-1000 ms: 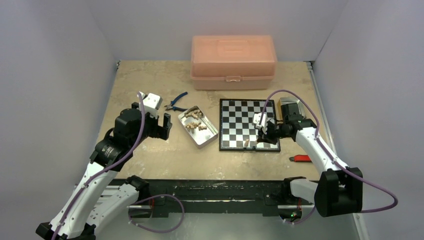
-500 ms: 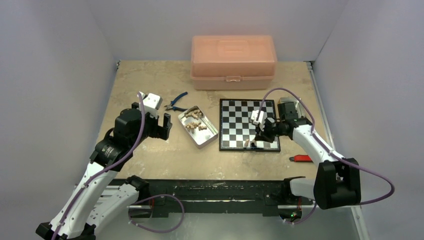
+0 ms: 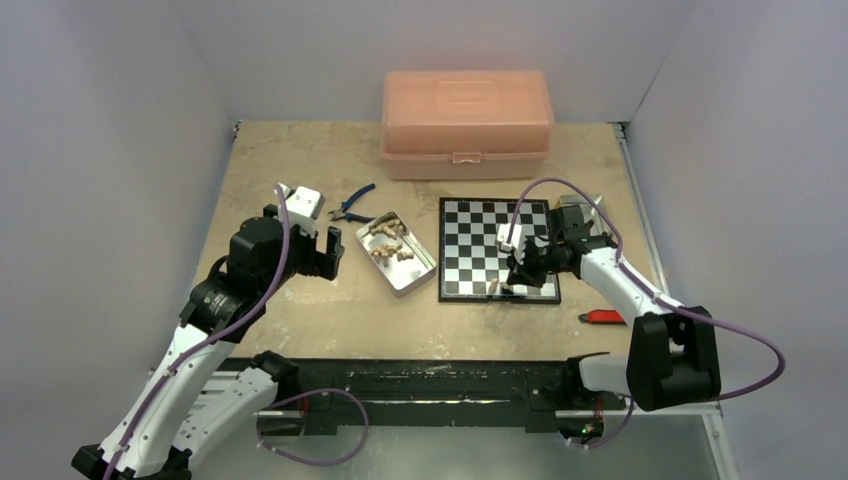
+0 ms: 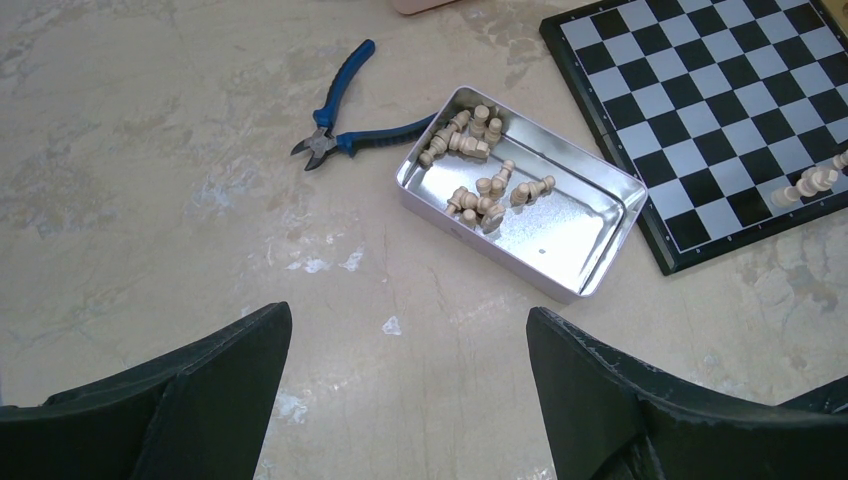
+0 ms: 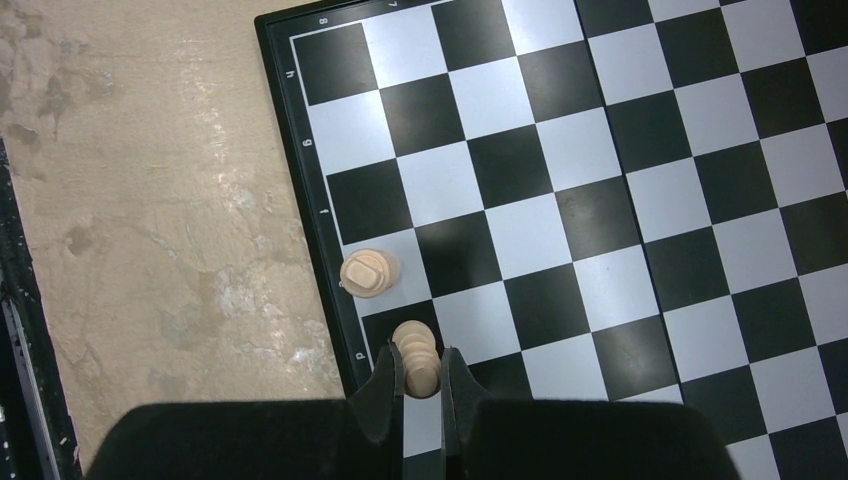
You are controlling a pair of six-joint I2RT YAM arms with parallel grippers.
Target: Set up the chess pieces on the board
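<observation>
The right gripper is drawn in narrow, its two fingers pinching a tan piece by the sides. The right wrist view sets that piece over a black square of the board, in the row hard against the printed black border. Whether its foot touches the square cannot be told. A second piece stands upright on the neighbouring white square of that row, just beside the held one but apart. Open checks run off to the right and top, and beyond the border lies bare table.

The left wrist view has the left gripper spread wide and holding nothing, above bare table short of the tin. The tin's inside shows here: loose pieces lie heaped in its far half, with shiny floor showing in the near half. Blue-handled pliers lie just behind the tin, one handle ending at its far corner. The tin's right corner reaches the board's left edge.

The top view alone takes in both arms and the closed box at the far edge, just behind the board. The tin sits askew between the left gripper and the board. The right gripper is over the board's near edge, near its middle. A red tool lies on the table near the board's near right corner, beside the right arm. Open table spreads right of the left arm
</observation>
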